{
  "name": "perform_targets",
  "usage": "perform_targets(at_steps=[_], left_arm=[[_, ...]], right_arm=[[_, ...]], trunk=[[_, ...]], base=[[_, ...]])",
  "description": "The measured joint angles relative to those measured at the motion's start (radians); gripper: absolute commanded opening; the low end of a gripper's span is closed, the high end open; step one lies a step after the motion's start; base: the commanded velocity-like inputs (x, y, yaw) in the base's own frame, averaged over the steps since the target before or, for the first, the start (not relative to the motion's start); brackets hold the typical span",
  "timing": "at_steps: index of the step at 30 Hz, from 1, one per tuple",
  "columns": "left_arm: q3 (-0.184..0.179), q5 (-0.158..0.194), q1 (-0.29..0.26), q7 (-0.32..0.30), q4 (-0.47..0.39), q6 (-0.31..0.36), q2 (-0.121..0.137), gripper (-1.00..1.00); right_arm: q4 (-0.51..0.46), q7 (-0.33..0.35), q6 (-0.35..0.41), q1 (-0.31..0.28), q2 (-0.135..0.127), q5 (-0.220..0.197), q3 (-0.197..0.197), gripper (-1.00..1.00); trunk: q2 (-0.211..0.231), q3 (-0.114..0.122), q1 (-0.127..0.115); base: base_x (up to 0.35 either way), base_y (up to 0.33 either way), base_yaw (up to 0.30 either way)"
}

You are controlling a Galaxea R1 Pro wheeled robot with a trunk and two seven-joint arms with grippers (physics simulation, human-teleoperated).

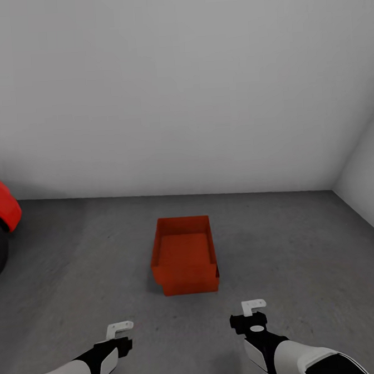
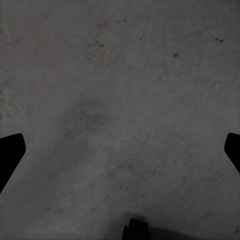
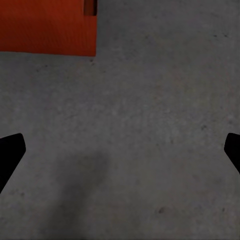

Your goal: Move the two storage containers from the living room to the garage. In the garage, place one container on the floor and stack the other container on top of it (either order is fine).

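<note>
- In the head view, the two storage containers point(image 1: 184, 257) sit stacked one on the other on the dark grey floor point(image 1: 297, 246) of the garage, near the picture's centre and short of the pale back wall point(image 1: 180, 87).
- The left gripper point(image 1: 120, 329) hangs at 7 o'clock from the stack, jaws spread wide and empty over bare concrete.
- The right gripper point(image 1: 253, 305) hangs at 5 o'clock, jaws likewise spread and empty.
- A red car point(image 1: 0, 205) stands at 9 o'clock.

pale grey walls point(image 1: 174, 87) meet a dark concrete floor point(image 1: 302, 246) (red car point(image 1: 1, 205) at left).
</note>
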Motion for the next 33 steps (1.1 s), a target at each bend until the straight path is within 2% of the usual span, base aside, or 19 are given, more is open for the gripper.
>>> perform_targets(at_steps=[9,12,16,19,23,24,25,26,28,30,32,33], left_arm=[[0.000,0.000,0.000,0.000,0.000,0.004,0.008,1.00],[0.000,0.000,-0.002,0.000,0.000,0.002,0.014,1.00],[0.000,0.000,-0.003,0.000,-0.001,-0.002,0.020,1.00],[0.000,0.000,-0.002,0.000,-0.001,-0.003,0.024,1.00],[0.000,0.000,0.015,0.000,0.000,0.000,0.030,1.00],[0.001,0.000,0.048,0.000,0.000,0.000,0.035,1.00],[-0.001,-0.001,0.116,-0.003,-0.001,-0.004,0.039,1.00],[0.002,0.000,0.152,-0.003,0.000,-0.004,0.040,1.00],[0.001,0.000,0.241,-0.005,0.000,-0.006,0.039,1.00],[0.000,0.007,0.261,-0.005,0.000,-0.007,0.039,1.00],[0.000,0.076,0.274,-0.007,0.000,-0.008,0.040,1.00],[0.000,0.099,0.277,-0.008,0.000,-0.009,0.040,1.00]], right_arm=[[0.000,-0.001,0.000,0.000,-0.002,0.000,-0.001,1.00],[0.001,-0.001,0.010,0.020,-0.008,0.001,-0.001,1.00],[0.002,0.003,0.024,0.082,-0.032,0.000,-0.002,1.00],[0.001,0.005,0.026,0.106,-0.043,0.000,0.000,1.00],[0.001,0.007,0.029,0.150,-0.081,-0.002,-0.001,1.00],[0.002,0.015,0.028,0.191,-0.104,-0.004,-0.003,1.00],[0.001,0.057,0.024,0.274,-0.131,-0.004,0.001,1.00],[0.002,0.067,0.023,0.343,-0.135,-0.005,-0.002,1.00],[0.002,0.138,0.020,0.411,-0.154,0.000,-0.001,1.00],[0.002,0.160,0.019,0.429,-0.160,0.001,0.000,1.00],[0.002,0.182,0.019,0.448,-0.167,0.002,0.001,1.00],[0.002,0.187,0.018,0.457,-0.168,0.003,0.001,1.00]], trunk=[[0.000,0.000,0.000],[0.000,0.000,0.000],[0.000,0.000,0.000],[0.000,0.000,0.000],[0.000,0.000,0.000],[0.000,0.000,0.000],[0.000,0.000,0.000],[0.000,0.000,0.000],[0.000,0.000,0.000],[0.000,0.000,0.000],[0.000,0.000,0.000],[0.000,0.000,0.000]], base=[[0.000,0.000,0.000],[0.000,0.000,0.000],[0.000,0.000,0.000],[0.000,0.000,0.000],[0.000,0.000,0.000],[0.000,0.000,0.000],[0.000,0.000,0.000],[0.000,0.000,0.000],[0.000,0.000,0.000],[0.000,0.000,0.000],[0.000,0.000,0.000],[0.000,0.000,0.000]])
